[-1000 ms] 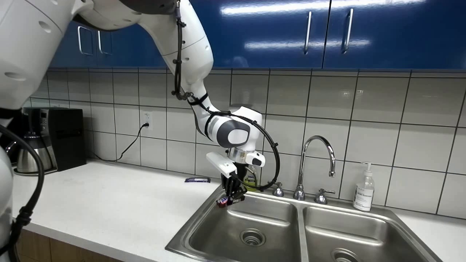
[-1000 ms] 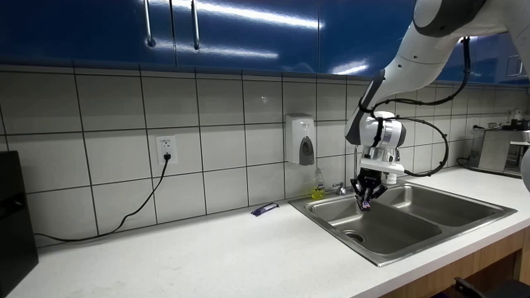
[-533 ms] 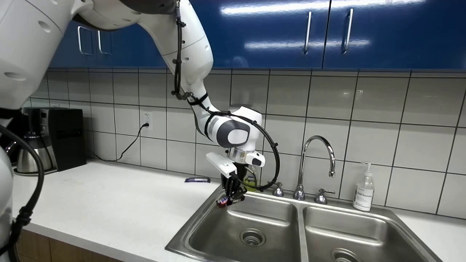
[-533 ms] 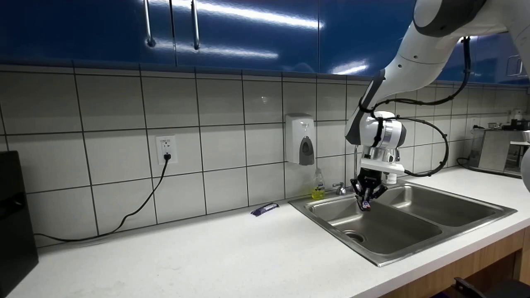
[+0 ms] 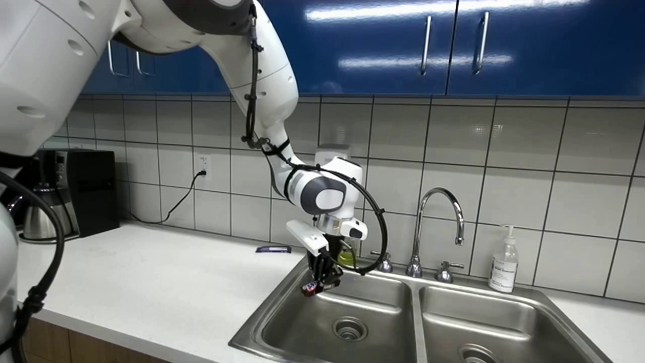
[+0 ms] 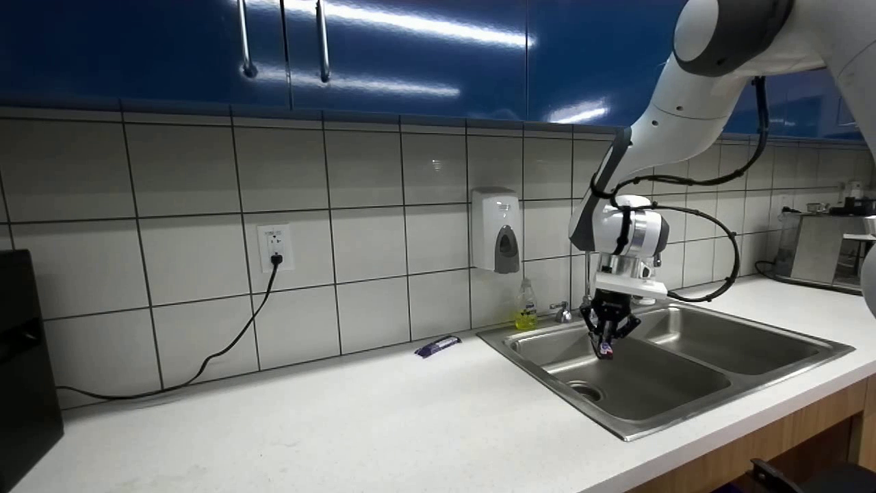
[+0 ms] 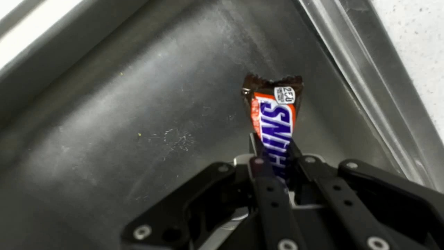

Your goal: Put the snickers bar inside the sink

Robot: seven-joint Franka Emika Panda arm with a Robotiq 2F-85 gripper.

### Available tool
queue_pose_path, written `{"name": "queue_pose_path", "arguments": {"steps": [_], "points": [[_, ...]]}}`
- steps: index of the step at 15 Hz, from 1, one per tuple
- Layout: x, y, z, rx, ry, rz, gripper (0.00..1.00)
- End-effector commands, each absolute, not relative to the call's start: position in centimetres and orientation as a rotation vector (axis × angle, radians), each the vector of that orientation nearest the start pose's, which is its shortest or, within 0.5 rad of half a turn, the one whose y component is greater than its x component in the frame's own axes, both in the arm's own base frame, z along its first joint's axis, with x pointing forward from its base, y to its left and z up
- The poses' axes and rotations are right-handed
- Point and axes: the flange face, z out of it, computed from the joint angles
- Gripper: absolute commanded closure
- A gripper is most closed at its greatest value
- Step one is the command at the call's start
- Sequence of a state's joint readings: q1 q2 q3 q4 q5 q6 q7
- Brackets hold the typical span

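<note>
The snickers bar [image 7: 275, 111] has a dark brown wrapper with a purple, white and orange label. My gripper [image 7: 275, 143] is shut on it, with its fingers on either side of the lower part of the bar. The far end sticks out past the fingertips. In both exterior views the gripper [image 5: 324, 280] [image 6: 603, 335] points down and holds the bar [image 5: 310, 288] [image 6: 605, 350] over one basin of the steel sink [image 5: 416, 322] [image 6: 561, 394]. In the wrist view the sink basin [image 7: 156, 121] lies behind the bar. The bar's exact height above the basin floor is hard to tell.
A chrome faucet [image 5: 417, 232] stands behind the sink. A pump bottle [image 5: 504, 267] and a yellow soap bottle [image 6: 526, 311] stand at its back edge. A purple-wrapped bar [image 5: 273, 249] [image 6: 438, 346] lies on the counter. A soap dispenser [image 6: 495, 229] hangs on the wall.
Over the last half second, my arm and gripper have moved down a little with the snickers bar still in the fingers. Before that they held still. The other things have not moved.
</note>
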State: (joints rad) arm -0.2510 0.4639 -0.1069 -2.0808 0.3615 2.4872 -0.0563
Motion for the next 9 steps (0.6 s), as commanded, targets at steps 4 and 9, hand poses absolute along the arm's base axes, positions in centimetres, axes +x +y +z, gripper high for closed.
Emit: {"name": "queue_pose_path", "arguments": {"steps": [4, 9], "points": [[57.2, -23.8, 12.9, -2.849, 0.974, -0.01, 0.96], [58.7, -25.6, 8.2, -2.858, 1.014, 0.004, 0.96]]}}
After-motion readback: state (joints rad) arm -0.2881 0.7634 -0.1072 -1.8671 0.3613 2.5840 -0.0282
